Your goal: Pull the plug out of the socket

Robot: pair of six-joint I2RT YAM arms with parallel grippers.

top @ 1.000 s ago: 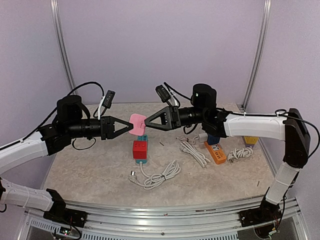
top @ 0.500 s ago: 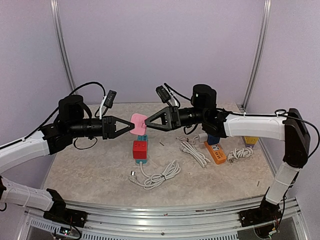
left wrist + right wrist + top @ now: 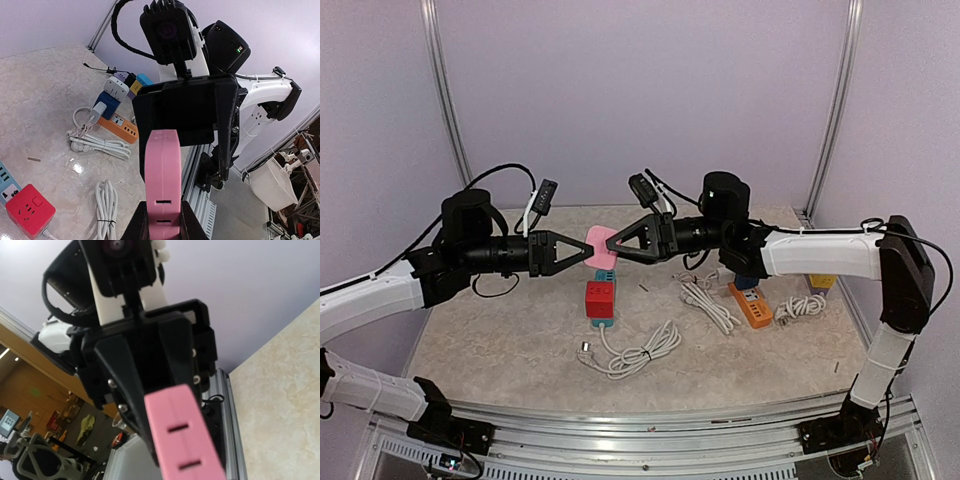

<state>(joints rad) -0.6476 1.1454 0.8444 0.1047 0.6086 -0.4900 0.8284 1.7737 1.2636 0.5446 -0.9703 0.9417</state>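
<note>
The pink flat plastic socket block hangs in the air above the far middle of the marbled beige table top, caught between the two arms that reach in level from the left and the right. The left gripper is clamped narrow on the left end of the block; in the left wrist view its dark fingers press against both broad sides of the pink body, whose thin edge with two small slots faces the camera. The right gripper meets the block from the right side, its tips at the block's other end, but whether its jaws are pressing on the pink plastic or only standing around it I cannot tell, since the right wrist view shows just the block's slotted edge rising from the bottom with the left gripper's black frame behind it. No separate plug can be made out on the block. Below the held block, on the table, sits a red cube-shaped socket with a teal power strip under it, showing at its far and near sides, and a coiled white cable lies on the near side of the red cube. Further right lies an orange power strip, well apart from both grippers
</note>
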